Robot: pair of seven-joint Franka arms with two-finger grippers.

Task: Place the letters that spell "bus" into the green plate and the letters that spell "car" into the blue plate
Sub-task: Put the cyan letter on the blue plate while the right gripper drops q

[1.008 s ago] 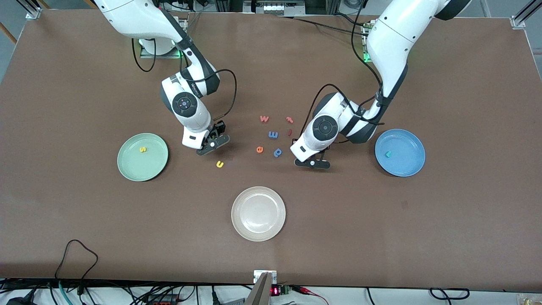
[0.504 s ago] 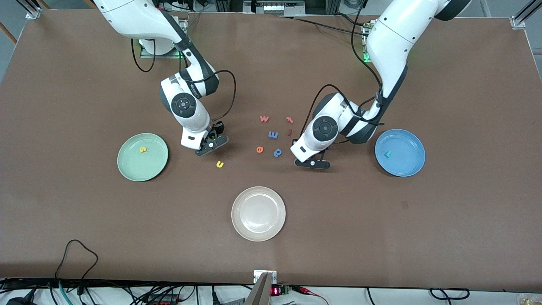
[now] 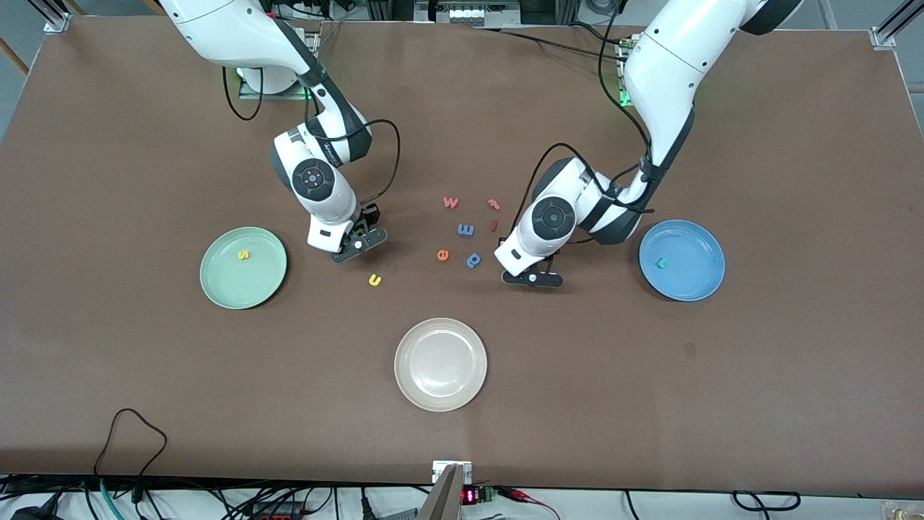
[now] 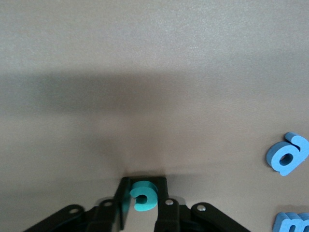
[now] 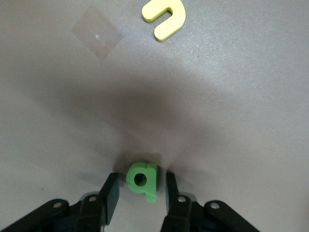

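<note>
Yellow "s" [image 3: 244,255] on green plate [image 3: 216,278], teal letter [image 3: 659,263] on blue plate [image 3: 696,285]

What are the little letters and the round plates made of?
The letters, like the teal c in the left hand and the green b between the right hand's fingers, look like soft foam: thick, matte, with blunt cut edges. The green plate and blue plate seem smooth plastic or ceramic, faintly shiny; which one, I cannot tell.

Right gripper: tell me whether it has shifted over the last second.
Yes. The right gripper has drifted slightly toward the green plate and away from the yellow "u", with the green "b" between its fingers.
</note>
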